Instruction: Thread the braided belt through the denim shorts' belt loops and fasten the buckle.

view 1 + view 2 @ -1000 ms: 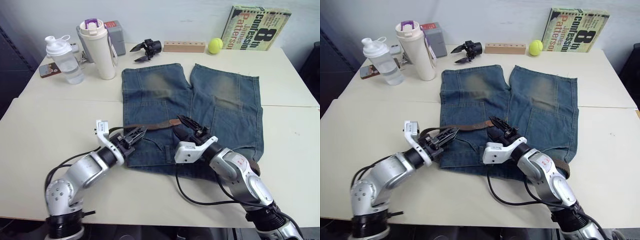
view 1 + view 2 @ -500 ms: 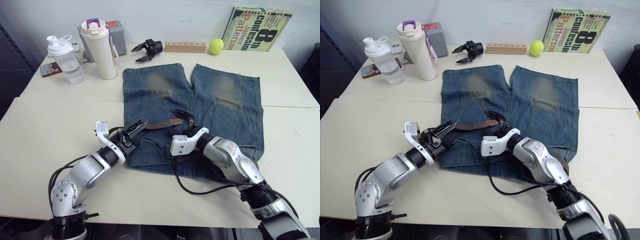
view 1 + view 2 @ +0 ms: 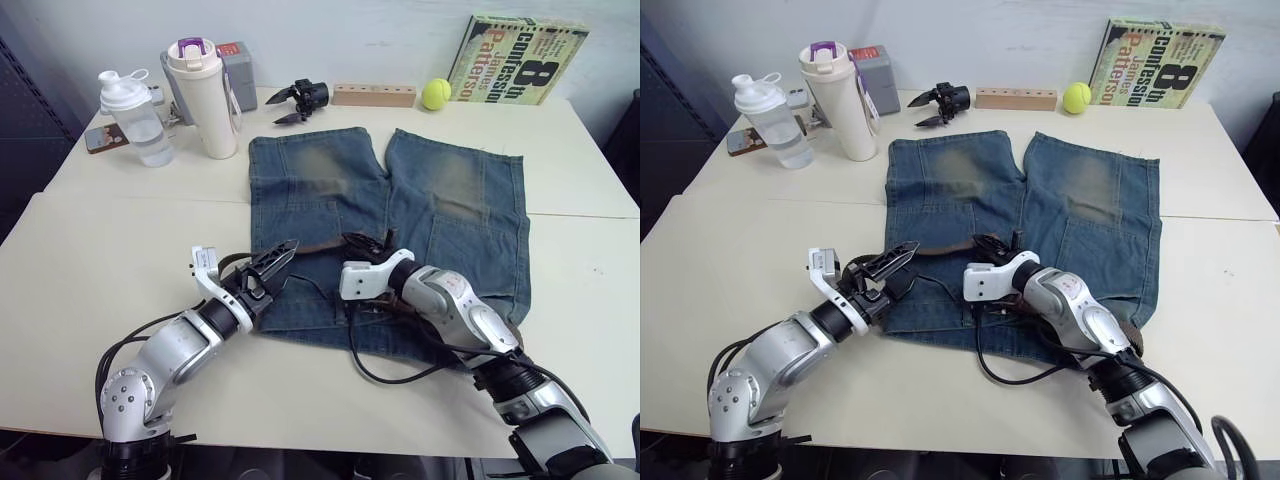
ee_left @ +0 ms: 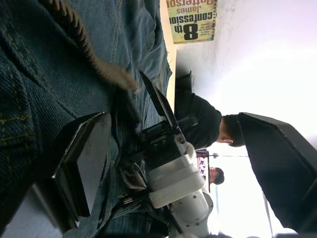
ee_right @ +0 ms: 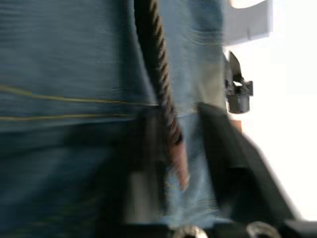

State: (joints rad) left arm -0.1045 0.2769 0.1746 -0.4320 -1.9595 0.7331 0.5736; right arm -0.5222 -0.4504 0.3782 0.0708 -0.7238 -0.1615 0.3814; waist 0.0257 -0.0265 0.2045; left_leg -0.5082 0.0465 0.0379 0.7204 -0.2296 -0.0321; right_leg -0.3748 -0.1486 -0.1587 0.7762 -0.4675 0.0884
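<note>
Two grippers sit over the denim shorts (image 3: 440, 215) on the table: the left gripper (image 3: 274, 268) spread wide and empty near the waistband. The right gripper (image 3: 366, 243) straddles the braided belt (image 5: 161, 94), whose tan tip lies between its parted fingers.

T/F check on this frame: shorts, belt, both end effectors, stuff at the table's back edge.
1. The denim shorts lie flat on the table. True.
2. The left end effector is shut on the buckle. False: its fingers are open.
3. The braided belt lies across the shorts. True.
4. The tennis ball sits on the shorts. False: it is on the table behind them, beside the book.
5. The right end effector is over the shorts. True.
</note>
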